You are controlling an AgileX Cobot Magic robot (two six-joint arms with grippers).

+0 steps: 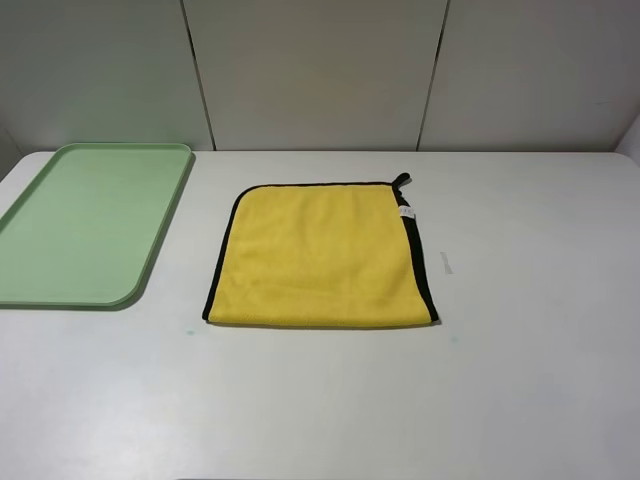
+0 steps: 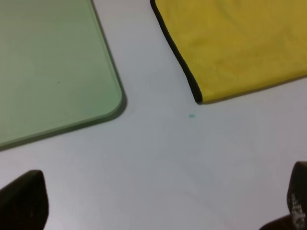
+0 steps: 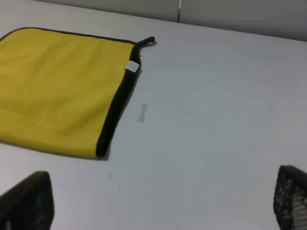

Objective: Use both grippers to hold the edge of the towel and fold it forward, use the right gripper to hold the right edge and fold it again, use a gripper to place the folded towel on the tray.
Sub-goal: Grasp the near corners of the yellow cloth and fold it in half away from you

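Observation:
The yellow towel (image 1: pixel 320 255) lies flat and folded once in the middle of the white table, its black edge (image 1: pixel 421 262) running down the right side. A black loop tab (image 1: pixel 402 181) and a white label (image 1: pixel 405 211) sit at its far right corner. The pale green tray (image 1: pixel 90 220) lies at the far left, apart from the towel. Neither arm shows in the high view. In the left wrist view the left gripper (image 2: pixel 160 206) is open over bare table, near the towel's (image 2: pixel 240 43) front left corner and the tray (image 2: pixel 48 67). The right gripper (image 3: pixel 158 201) is open, short of the towel's (image 3: pixel 57 81) right edge.
A small scrap of clear tape (image 3: pixel 141 113) lies on the table just right of the towel. A tiny teal speck (image 2: pixel 192 115) marks the table by the towel's front left corner. Grey wall panels (image 1: pixel 320 70) close off the back.

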